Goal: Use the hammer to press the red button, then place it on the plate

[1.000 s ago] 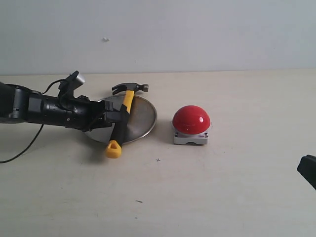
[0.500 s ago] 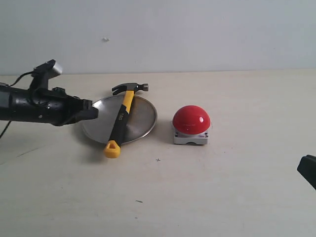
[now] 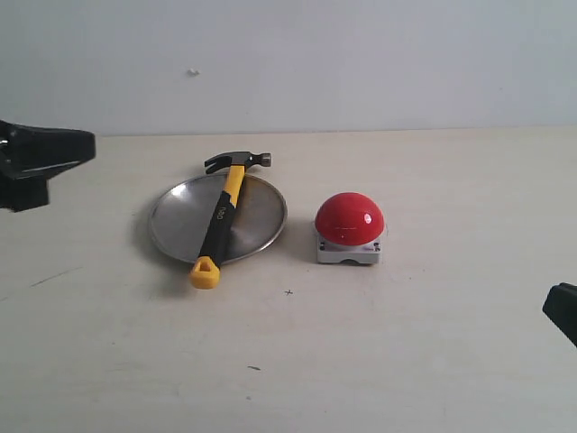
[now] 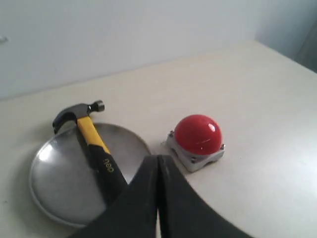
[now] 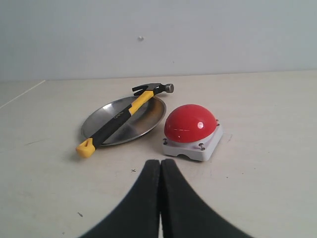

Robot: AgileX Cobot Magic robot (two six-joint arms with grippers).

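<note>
The hammer (image 3: pixel 222 215) lies across the round metal plate (image 3: pixel 261 216), its dark head (image 3: pixel 238 161) past the far rim and its yellow looped end (image 3: pixel 205 273) over the near rim. The red button (image 3: pixel 349 219) on its grey base sits to the plate's right. My left gripper (image 3: pixel 86 144) is at the far left edge, shut and empty, well away from the hammer. In the left wrist view the gripper (image 4: pixel 158 159) is shut, with the hammer (image 4: pixel 94 151), plate (image 4: pixel 54 183) and button (image 4: pixel 198 135) beyond. My right gripper (image 5: pixel 160 162) is shut and empty, short of the button (image 5: pixel 190 124).
Only a dark corner of the right arm (image 3: pixel 561 309) shows at the right edge of the exterior view. A plain pale wall (image 3: pixel 361 54) closes the back of the beige table (image 3: pixel 361 361). A few small dark specks mark the tabletop.
My left arm has let go of the hammer and drawn back to the left edge of the view. The hammer stays across the plate. The right arm has not moved.
</note>
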